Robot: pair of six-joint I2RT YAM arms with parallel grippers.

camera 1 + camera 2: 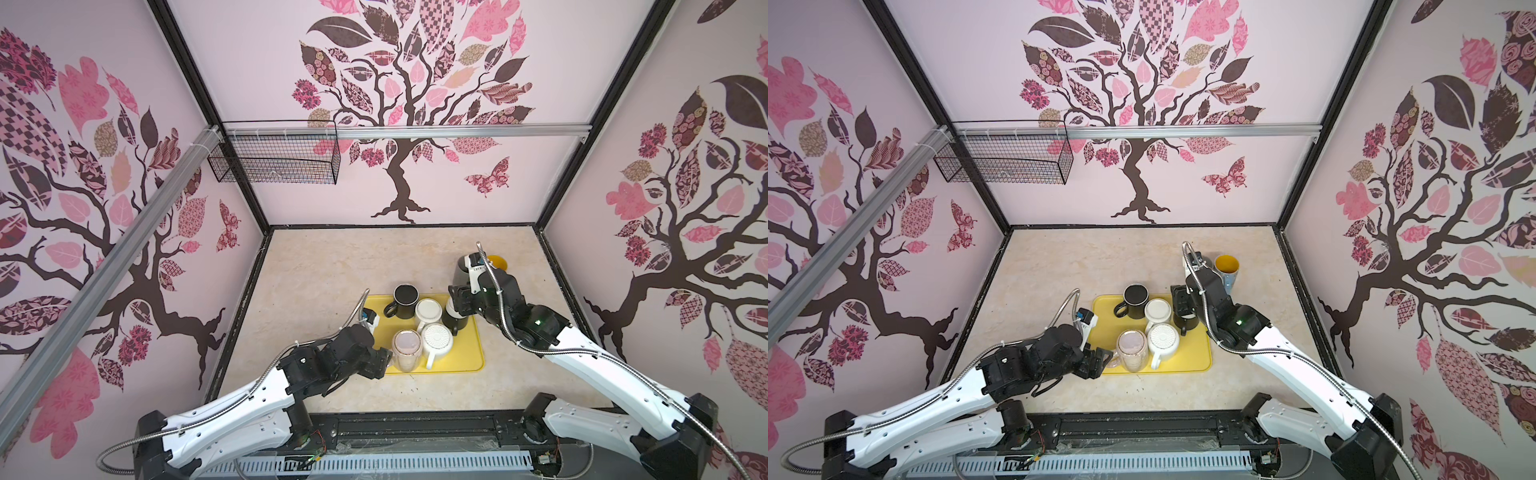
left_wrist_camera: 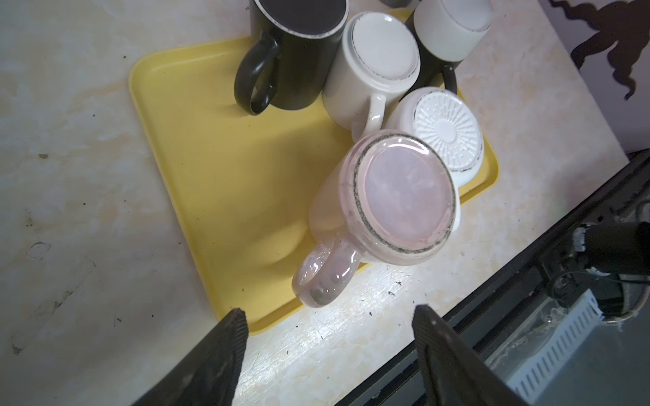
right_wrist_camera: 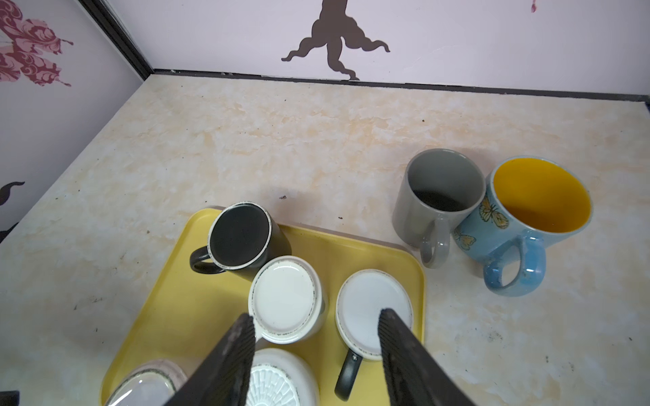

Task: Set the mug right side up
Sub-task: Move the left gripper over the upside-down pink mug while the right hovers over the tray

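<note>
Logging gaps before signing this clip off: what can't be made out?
Black mug with white base: both top views, mostly under the right gripper.
Grey ceramic mug: both top views, partly behind the right arm.
Glossy pink mug: right wrist view, cut by the picture's edge.
Upturned mugs' insides: face down on the yellow plastic tray.

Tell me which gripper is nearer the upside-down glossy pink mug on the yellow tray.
Left. The left gripper stands open just beside the handle of the glossy pink mug; the right gripper hovers open over the white-bottomed black mug, farther back on the yellow tray.
</note>
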